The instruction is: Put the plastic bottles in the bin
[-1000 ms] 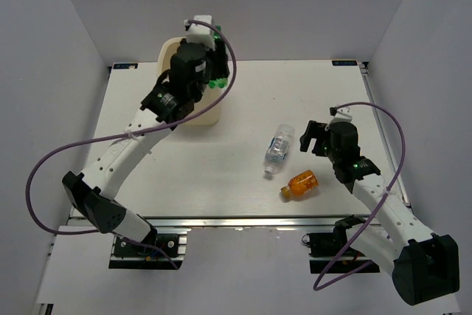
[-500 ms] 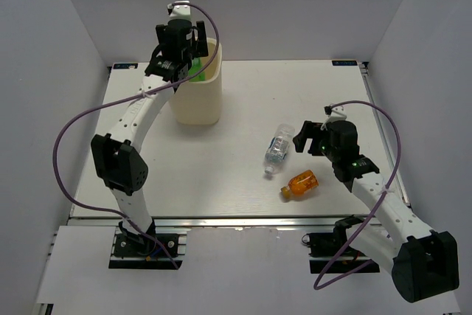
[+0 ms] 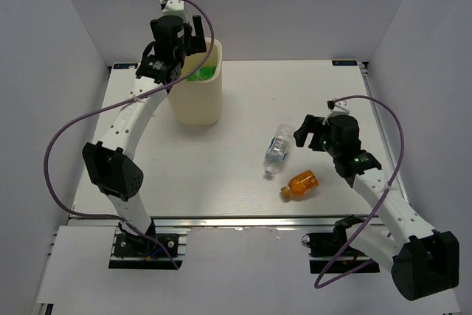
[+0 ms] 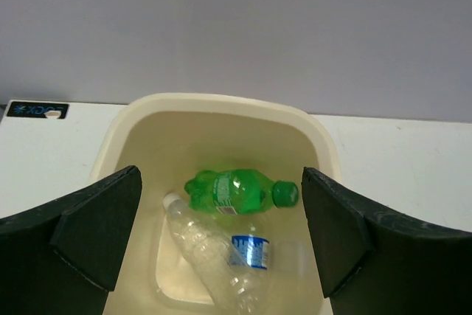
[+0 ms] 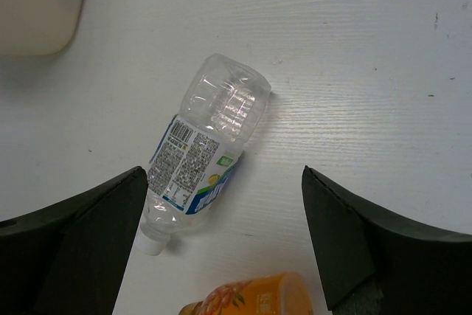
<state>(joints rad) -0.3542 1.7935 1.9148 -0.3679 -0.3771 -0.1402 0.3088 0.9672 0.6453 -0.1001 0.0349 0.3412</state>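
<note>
The cream bin [image 3: 199,105] stands at the back left of the table. My left gripper [image 3: 186,51] hovers open over its mouth, nothing between the fingers. The left wrist view looks down past the rim [image 4: 221,99] at a green bottle [image 4: 232,191], a clear ribbed bottle [image 4: 199,245] and a clear blue-labelled bottle [image 4: 258,251] lying on the bottom, with the left gripper [image 4: 221,208] above them. On the table lie a clear bottle [image 3: 278,147] [image 5: 203,153] with a blue-green label and a short orange bottle [image 3: 299,184] [image 5: 254,296]. My right gripper [image 3: 308,134] [image 5: 225,212] hangs open just right of the clear bottle.
White walls close in the table on the left, back and right. A black tag [image 3: 345,62] marks the back right corner, another [image 4: 33,110] the back left corner. The bin's corner [image 5: 40,5] shows at the top left of the right wrist view.
My left gripper opened over the bin and the green bottle dropped inside; the left arm lowered and shifted back left. The right gripper edged left towards the clear bottle.
</note>
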